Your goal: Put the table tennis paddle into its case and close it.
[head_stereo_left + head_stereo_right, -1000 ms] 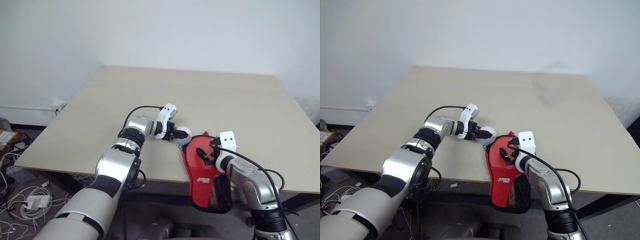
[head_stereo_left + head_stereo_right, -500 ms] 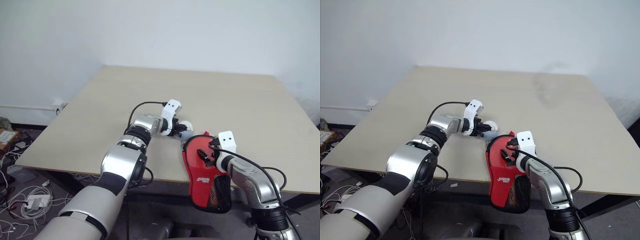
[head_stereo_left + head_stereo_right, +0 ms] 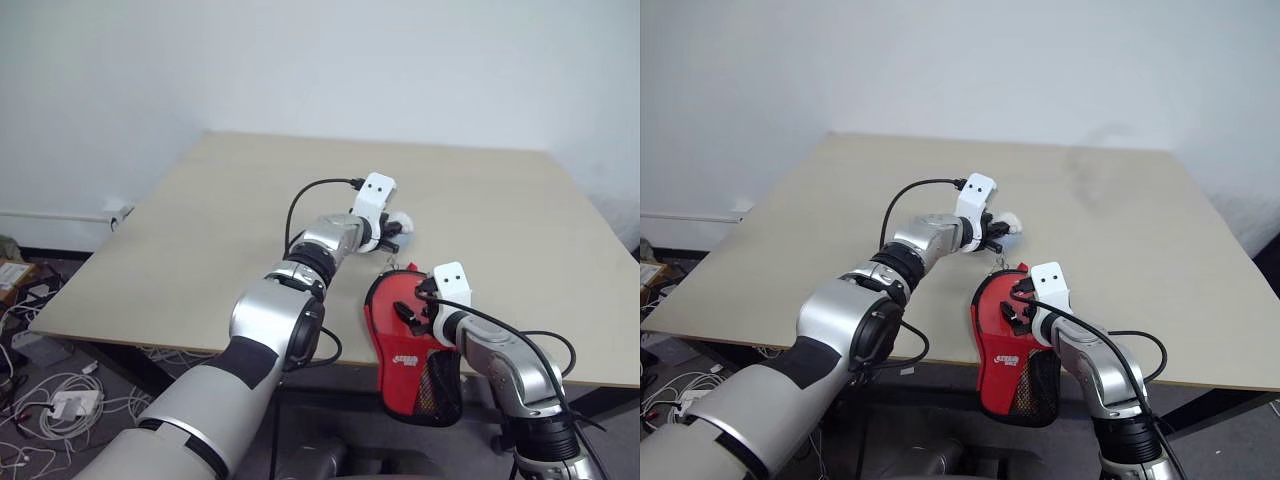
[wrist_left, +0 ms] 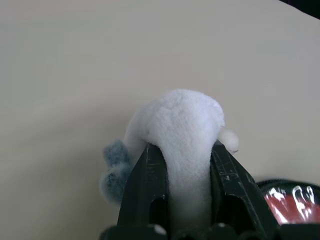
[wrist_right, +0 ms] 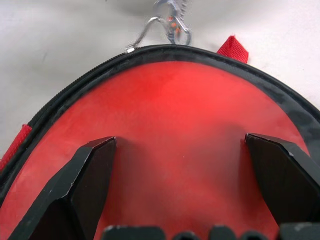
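The left gripper [image 4: 182,165] is pinched shut on a small grey-white soft lump [image 4: 180,125], carrying it above the tabletop [image 3: 200,220], inward from the near edge and just beyond the case. The right gripper [image 5: 185,165] is spread wide, its fingers [image 5: 90,175] splayed over the red face of the case [image 3: 405,330], pressing or steadying it; nothing is clamped between them.

The case lies at the near edge of the tabletop, its mesh-pocket end hanging over it. Its zip runs round the rim with a metal puller [image 5: 167,22] at the far end. Whether the table tennis paddle is already inside cannot be told.

Judging by this, the step in hand is closing the case's zip by pulling the lump, which is fastened to the puller. Next, the lump needs pulling on round the rim until the zip is shut.

A small white logo [image 3: 405,360] sits on the case; its lettering is too small to read.
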